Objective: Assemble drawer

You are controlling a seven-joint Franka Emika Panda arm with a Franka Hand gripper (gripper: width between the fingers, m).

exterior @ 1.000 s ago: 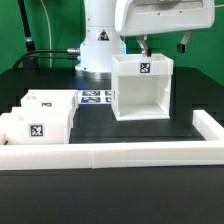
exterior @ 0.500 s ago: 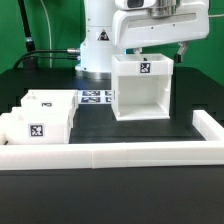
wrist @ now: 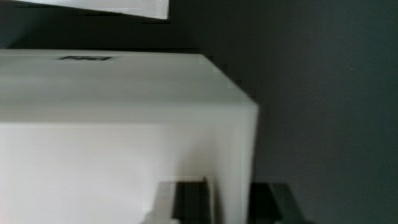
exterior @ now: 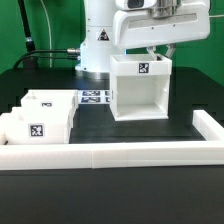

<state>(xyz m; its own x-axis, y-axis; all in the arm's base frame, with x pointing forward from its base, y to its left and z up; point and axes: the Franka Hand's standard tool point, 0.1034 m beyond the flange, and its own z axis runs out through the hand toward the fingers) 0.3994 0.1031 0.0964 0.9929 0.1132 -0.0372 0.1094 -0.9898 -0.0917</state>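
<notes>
Exterior view: gripper (exterior: 166,50) has been lowered over the drawer housing (exterior: 140,92) at 2 o'clock on the table (exterior: 192,106), one wall taken between its jaws, clamping not discernible; a grasp is judged imminent, trays (exterior: 40,122) at 8 o'clock uninserted.

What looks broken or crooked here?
Nothing stands out. The drawer housing stands upright and square on the table, and its open front is empty. The front tray and the back tray sit neatly together at the exterior view's left, not yet slotted in. No cracks or spills show.
</notes>
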